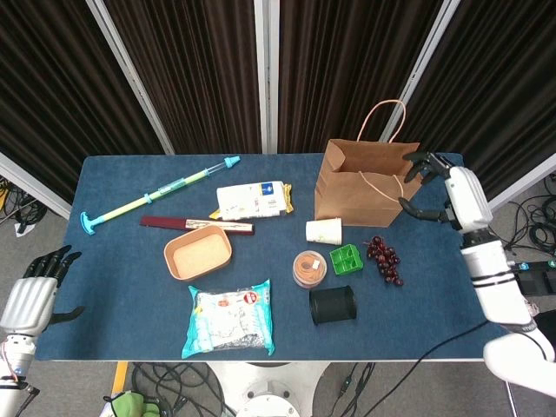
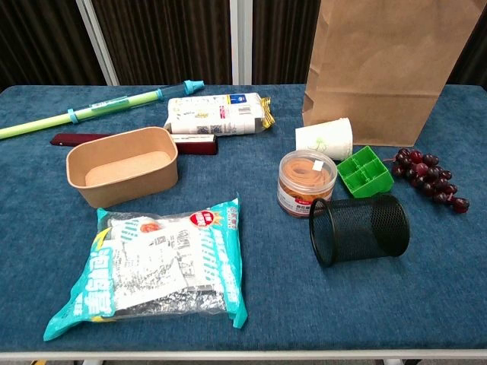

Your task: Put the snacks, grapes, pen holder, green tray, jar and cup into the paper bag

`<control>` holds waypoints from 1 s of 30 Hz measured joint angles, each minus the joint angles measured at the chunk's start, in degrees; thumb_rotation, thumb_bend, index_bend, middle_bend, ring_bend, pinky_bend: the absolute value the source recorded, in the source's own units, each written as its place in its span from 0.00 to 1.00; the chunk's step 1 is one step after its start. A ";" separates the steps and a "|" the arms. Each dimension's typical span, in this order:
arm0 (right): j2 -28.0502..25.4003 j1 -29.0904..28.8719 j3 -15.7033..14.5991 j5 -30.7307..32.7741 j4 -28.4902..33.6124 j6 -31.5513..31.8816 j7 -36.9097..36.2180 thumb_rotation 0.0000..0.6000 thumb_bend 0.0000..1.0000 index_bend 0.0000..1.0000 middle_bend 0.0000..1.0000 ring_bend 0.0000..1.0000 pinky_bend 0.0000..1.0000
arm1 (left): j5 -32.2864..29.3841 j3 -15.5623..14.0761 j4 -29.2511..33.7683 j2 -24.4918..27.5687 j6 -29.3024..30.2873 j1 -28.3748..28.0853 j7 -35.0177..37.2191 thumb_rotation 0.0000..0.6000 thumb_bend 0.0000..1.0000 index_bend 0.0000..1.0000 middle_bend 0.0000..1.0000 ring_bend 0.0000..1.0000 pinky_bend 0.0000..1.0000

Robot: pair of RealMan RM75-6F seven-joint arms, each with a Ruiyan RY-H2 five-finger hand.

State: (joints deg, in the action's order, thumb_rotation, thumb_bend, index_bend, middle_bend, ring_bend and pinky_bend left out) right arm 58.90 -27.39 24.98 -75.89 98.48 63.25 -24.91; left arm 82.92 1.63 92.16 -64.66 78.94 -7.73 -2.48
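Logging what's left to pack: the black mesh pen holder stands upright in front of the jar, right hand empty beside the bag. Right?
Not quite: the pen holder lies on its side, as the chest view shows. It is in front of the jar, and the right hand is empty beside the paper bag.
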 measured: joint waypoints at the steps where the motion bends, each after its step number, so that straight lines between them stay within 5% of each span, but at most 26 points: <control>1: -0.67 1.29 -1.11 -2.70 0.03 1.45 -1.55 1.00 0.15 0.38 0.53 0.33 0.50 | 0.06 0.02 0.05 0.04 0.08 -0.01 -0.04 1.00 0.04 0.20 0.18 0.13 0.14; 5: -3.45 7.04 -7.77 -13.44 -1.41 8.29 -7.67 1.00 0.15 0.42 0.53 0.33 0.50 | 0.44 0.03 0.47 0.25 0.38 -0.07 -0.38 1.00 0.04 0.20 0.17 0.13 0.14; 11: -4.58 9.98 -15.74 -18.48 -5.93 8.65 -6.47 1.00 0.15 0.43 0.47 0.33 0.50 | 0.84 -0.08 1.03 0.28 0.70 -0.05 -0.90 1.00 0.04 0.20 0.17 0.13 0.14; 21: 4.68 5.79 -18.09 -14.46 -14.94 -3.86 15.51 1.00 0.07 0.15 0.24 0.13 0.36 | 0.38 -0.27 1.31 0.36 0.69 0.19 -1.05 1.00 0.04 0.20 0.18 0.13 0.14; 30: 17.62 0.15 -19.41 -11.86 -28.95 -9.59 24.47 1.00 0.07 0.13 0.21 0.10 0.31 | -0.28 -0.32 0.96 0.03 0.52 0.41 -0.83 1.00 0.04 0.20 0.17 0.13 0.14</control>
State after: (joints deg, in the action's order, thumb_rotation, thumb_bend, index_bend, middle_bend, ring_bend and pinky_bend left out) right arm 76.52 -27.25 5.57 -87.75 69.52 53.66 -0.44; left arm 82.64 1.31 93.12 -64.63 79.46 -7.32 -3.31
